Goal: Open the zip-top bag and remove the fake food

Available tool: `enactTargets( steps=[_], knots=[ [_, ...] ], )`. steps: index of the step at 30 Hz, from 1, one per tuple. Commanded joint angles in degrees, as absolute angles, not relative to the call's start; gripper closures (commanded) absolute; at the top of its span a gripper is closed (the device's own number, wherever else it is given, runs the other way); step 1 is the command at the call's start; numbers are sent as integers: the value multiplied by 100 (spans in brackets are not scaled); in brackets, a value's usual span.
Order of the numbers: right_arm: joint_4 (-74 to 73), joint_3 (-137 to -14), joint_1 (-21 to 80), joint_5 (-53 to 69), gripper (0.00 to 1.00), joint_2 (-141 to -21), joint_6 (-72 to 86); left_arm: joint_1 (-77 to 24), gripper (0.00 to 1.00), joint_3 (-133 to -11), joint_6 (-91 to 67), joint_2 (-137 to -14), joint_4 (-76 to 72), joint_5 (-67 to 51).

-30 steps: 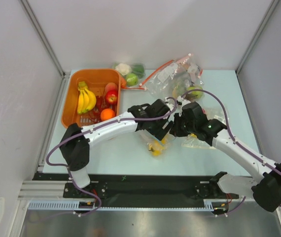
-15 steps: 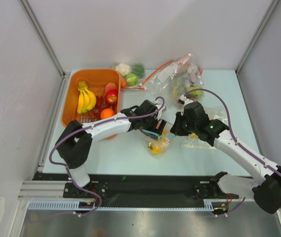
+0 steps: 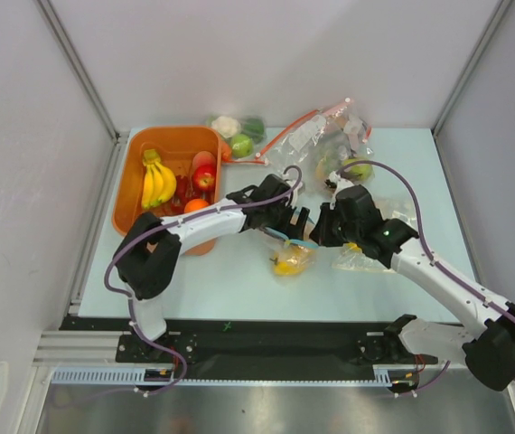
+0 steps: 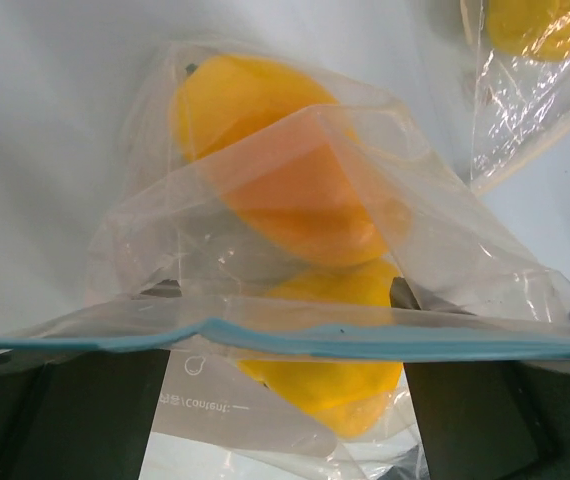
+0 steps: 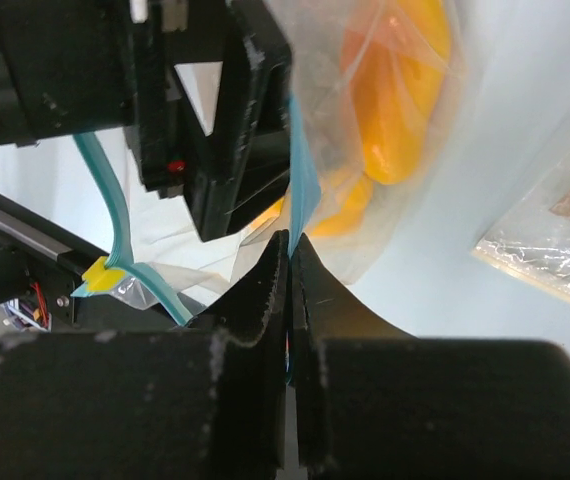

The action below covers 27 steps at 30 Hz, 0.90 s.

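Teal strip (image 5: 303,190) of zip-top bag (image 4: 265,300) pinched in right gripper (image 5: 290,255), both wrist views show it; left gripper (image 4: 280,330) gapes; fake food (image 4: 285,190) inside; basket (image 3: 127,181) nearby.

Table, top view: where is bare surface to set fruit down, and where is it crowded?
Bare: the near strip of table between the basket, the bag and the rail; the far right corner beyond the right arm. Crowded: the centre, where left hand and right hand meet at the bag, and the far-middle pile of bags.

Orange basket (image 3: 127,188), red apple (image 3: 204,178), red-zip bag (image 3: 307,136)
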<state>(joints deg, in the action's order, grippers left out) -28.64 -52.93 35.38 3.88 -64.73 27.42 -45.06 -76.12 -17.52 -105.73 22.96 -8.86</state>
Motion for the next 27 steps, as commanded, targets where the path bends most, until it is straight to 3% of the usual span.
enactTargets(
  steps=[1, 11, 27],
  knots=[
    [-2742, -5326, 3638, 431, 100, -6442, 2786, -4324, 8, -7962, -1951, -10792, 2145, -659],
    [-3102, -5344, 3376, 88, 100, -6478, 2733, -4324, 4, -8437, -2004, -11187, 1828, -1081],
    [-2708, -4246, 2004, 835, 100, -6995, 2997, -4614, 4, -8999, -1776, -11698, 1818, -695]
  ],
)
